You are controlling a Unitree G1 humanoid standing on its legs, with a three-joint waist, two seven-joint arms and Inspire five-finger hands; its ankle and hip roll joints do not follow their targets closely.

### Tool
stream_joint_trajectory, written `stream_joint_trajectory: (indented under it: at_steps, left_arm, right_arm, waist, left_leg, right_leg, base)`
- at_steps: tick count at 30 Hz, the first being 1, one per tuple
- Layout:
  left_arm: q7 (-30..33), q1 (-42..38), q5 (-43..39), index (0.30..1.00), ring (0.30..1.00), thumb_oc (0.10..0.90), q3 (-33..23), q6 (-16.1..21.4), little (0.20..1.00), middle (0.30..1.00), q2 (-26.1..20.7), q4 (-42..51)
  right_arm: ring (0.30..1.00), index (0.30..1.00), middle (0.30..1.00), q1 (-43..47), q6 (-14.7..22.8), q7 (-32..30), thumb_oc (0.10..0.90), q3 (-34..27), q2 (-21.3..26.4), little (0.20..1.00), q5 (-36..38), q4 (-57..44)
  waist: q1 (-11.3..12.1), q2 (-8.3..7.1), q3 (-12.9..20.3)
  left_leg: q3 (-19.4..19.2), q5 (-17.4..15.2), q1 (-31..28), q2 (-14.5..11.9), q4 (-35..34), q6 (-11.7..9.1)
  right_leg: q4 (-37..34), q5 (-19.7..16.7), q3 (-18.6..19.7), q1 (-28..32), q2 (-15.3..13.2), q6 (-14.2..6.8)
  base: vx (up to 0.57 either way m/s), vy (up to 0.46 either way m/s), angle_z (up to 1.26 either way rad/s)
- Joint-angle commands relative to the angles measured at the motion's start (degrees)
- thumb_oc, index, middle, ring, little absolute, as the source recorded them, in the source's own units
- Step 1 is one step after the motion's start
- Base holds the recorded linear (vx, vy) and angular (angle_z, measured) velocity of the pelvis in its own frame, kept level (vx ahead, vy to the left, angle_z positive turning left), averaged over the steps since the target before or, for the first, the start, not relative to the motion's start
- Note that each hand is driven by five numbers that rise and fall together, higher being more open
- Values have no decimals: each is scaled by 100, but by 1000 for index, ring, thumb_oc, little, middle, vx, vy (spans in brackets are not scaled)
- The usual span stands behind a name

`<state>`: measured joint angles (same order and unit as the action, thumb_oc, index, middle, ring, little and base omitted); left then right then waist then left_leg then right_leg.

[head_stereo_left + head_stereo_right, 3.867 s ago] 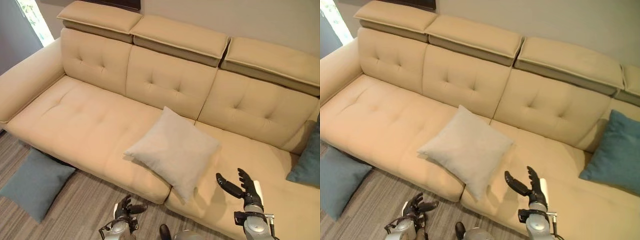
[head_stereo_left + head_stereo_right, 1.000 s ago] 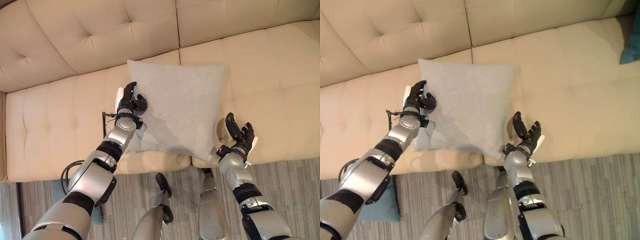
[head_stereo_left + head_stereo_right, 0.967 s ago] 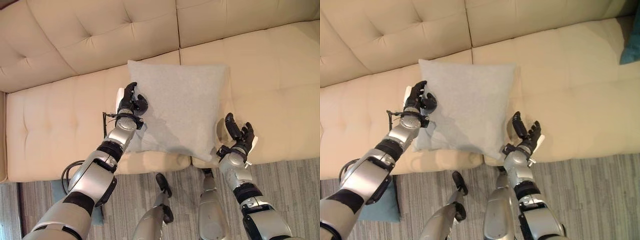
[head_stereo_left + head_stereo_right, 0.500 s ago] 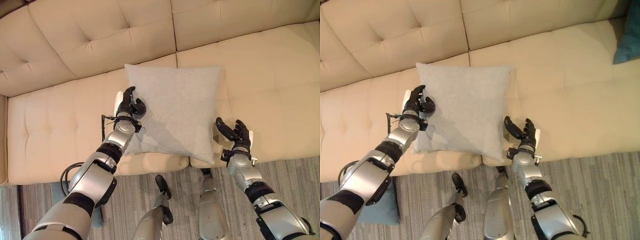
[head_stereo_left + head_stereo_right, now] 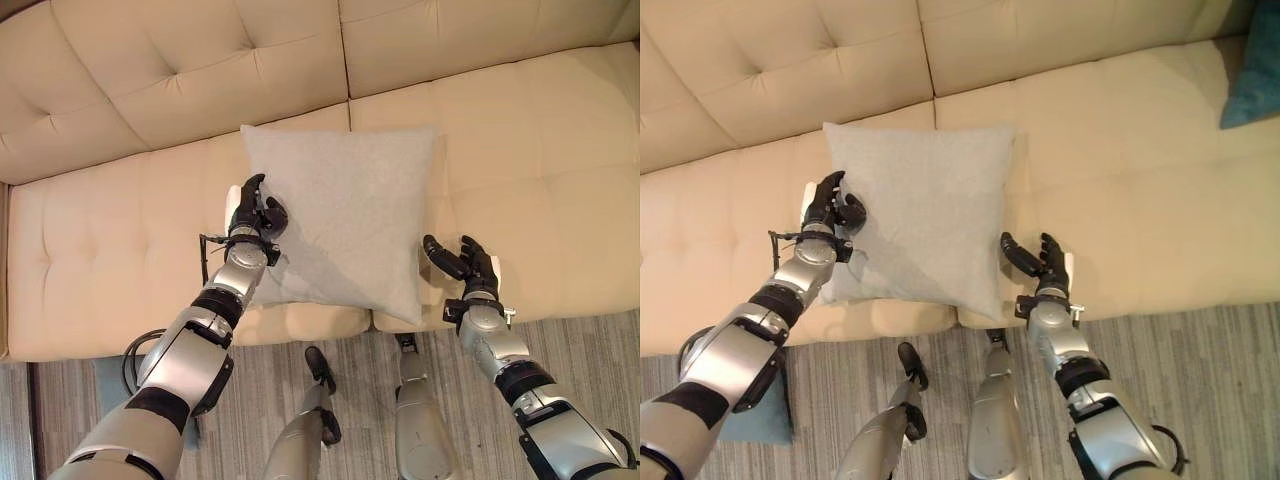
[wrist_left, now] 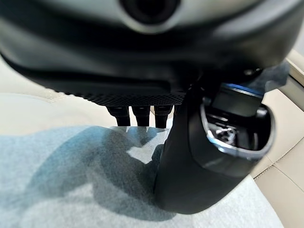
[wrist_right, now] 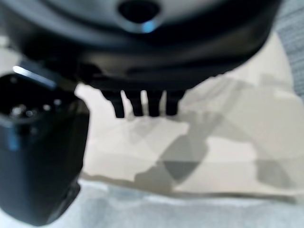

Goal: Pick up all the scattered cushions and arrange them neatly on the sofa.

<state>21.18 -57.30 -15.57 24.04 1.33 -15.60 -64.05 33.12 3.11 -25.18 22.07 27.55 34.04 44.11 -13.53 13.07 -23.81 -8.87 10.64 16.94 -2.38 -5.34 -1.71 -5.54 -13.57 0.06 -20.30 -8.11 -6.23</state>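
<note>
Left robot hand (image 5: pixel 254 212) hovers open above the left edge of a square, pale grey woven cushion (image 5: pixel 340 220) lying flat on the tufted cream sofa (image 5: pixel 110 240). Right robot hand (image 5: pixel 466 268), fingers spread apart, sits just beside the cushion's right edge.

The cream sofa (image 5: pixel 120 250) carries a grey cushion (image 5: pixel 345 215) and a teal cushion (image 5: pixel 1252 85) at its far right.

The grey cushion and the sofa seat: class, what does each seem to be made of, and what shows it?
Grey cushion: probably woven fabric, matte with a fine speckled grain. Sofa seat: smooth cream upholstery, leather-like or microfibre, hard to tell which; it has tufted dimples, stitched seams and a faint sheen.
</note>
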Motion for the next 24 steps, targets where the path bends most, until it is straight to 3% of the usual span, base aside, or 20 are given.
stream_joint_trajectory:
  at_steps: [1, 9, 19, 20, 21, 22, 23, 24]
  left_arm:
    - [-54, -266, 174, 900, 900, 800, 317, 66, 900, 900, 170, -122]
    - [-18, 17, 514, 900, 900, 800, 476, 51, 900, 900, 318, -52]
    - [-183, 374, 694, 900, 900, 800, 594, 56, 900, 900, 236, 97]
    - [-394, 404, 570, 634, 634, 623, 623, 135, 634, 634, 164, 249]
    - [-394, 405, 570, 589, 589, 593, 623, 134, 589, 589, 163, 250]
    - [-684, 411, 383, 352, 352, 435, 625, 203, 352, 352, 58, 332]
    - [-829, 444, 272, 300, 300, 400, 613, 239, 300, 300, -11, 420]
    - [-829, 445, 272, 300, 300, 400, 613, 238, 300, 300, -11, 421]
  right_arm:
    - [900, 900, 900, 2716, 782, 1138, 800, 730, -1530, 900, -262, -758]
    - [900, 900, 900, 2904, 657, 1104, 800, 800, -1531, 900, -578, -945]
    - [900, 900, 900, 2953, 416, 1313, 800, 881, -1599, 900, -469, -558]
    - [528, 528, 528, 2966, 340, 1478, 552, 925, -1638, 528, -298, -402]
    - [434, 434, 434, 2967, 341, 1479, 489, 925, -1638, 434, -297, -401]
    - [300, 300, 300, 2987, 275, 1682, 400, 1079, -1628, 300, -258, -353]
    - [300, 300, 300, 2966, 236, 1794, 400, 1186, -1609, 300, -307, -344]
    - [300, 300, 300, 2967, 236, 1794, 400, 1186, -1610, 300, -307, -344]
  waist:
    - [585, -199, -123]
    - [760, -390, -81]
    - [1072, -875, -16]
    - [1138, -928, -35]
    - [1138, -929, -35]
    - [1185, -971, -86]
    - [1190, -988, -99]
    - [1189, -988, -98]
  left_leg:
    - [409, -1359, 450, 41, 1590, -91]
    - [522, -1398, 401, 128, 1597, -64]
    - [668, -1524, 473, 152, 1826, -61]
    - [689, -1528, 501, 158, 1842, -67]
    - [689, -1528, 502, 158, 1842, -67]
    - [691, -1526, 545, 158, 1875, -71]
    - [684, -1525, 571, 159, 1885, -72]
    - [685, -1525, 572, 159, 1885, -72]
  right_leg:
    - [1802, 1690, -27, -332, -242, -30]
    - [1645, 1610, -169, -80, -362, -67]
    - [1605, 1586, -356, 126, -428, -76]
    - [1612, 1589, -397, 127, -434, -70]
    - [1612, 1589, -397, 126, -434, -70]
    - [1642, 1597, -402, 111, -440, -68]
    - [1648, 1591, -407, 97, -444, -67]
    - [1648, 1591, -408, 96, -445, -67]
  base:
    - [19, 94, 5]
    - [33, 69, 8]
    - [24, 19, 25]
    - [9, -10, 28]
    - [7, 7, 17]
    - [-3, 14, 16]
    - [-3, 14, 24]
    - [4, 7, 25]
